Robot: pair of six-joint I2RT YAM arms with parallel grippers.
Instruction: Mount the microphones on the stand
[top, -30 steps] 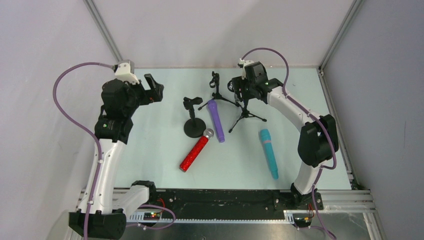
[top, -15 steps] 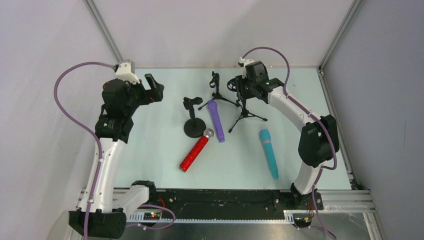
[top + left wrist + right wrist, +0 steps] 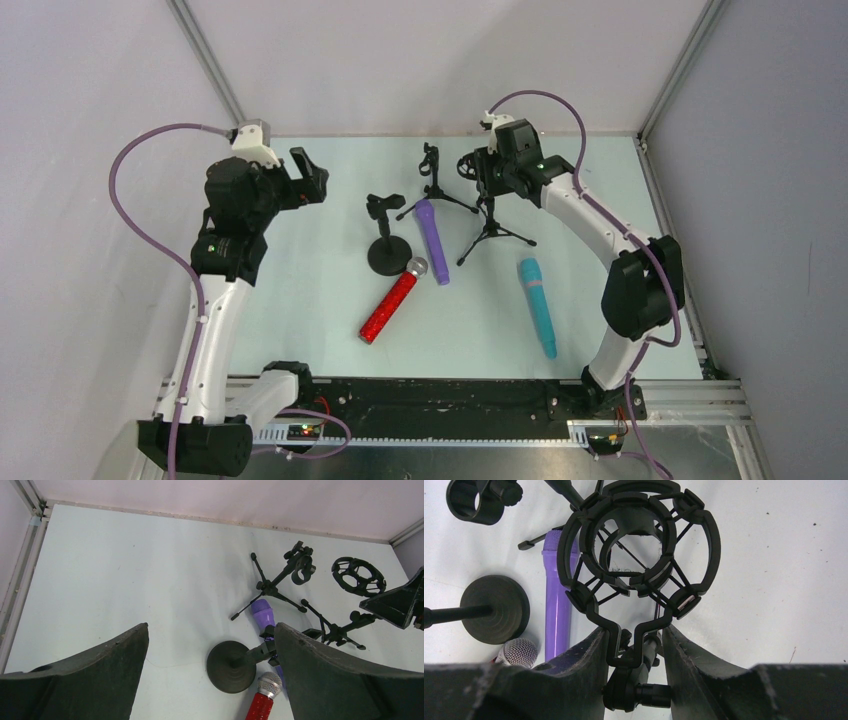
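Three microphones lie on the table: the glittery red microphone (image 3: 392, 302) with a silver head, the purple microphone (image 3: 431, 241) and the teal microphone (image 3: 537, 305). My right gripper (image 3: 488, 172) is shut on the neck of a black tripod stand (image 3: 489, 222), just under its round shock mount (image 3: 639, 550). A round-base stand (image 3: 387, 256) with a clip stands left of the purple microphone. A second tripod stand (image 3: 432, 178) with a clip stands behind it. My left gripper (image 3: 306, 180) is open and empty, raised left of the stands.
The purple microphone (image 3: 556, 600) lies between the stands, its head under a leg of the clip tripod (image 3: 280, 580). The red microphone's head (image 3: 269, 682) touches the round base (image 3: 231, 666). Walls and frame posts (image 3: 205, 55) close the table's back and sides.
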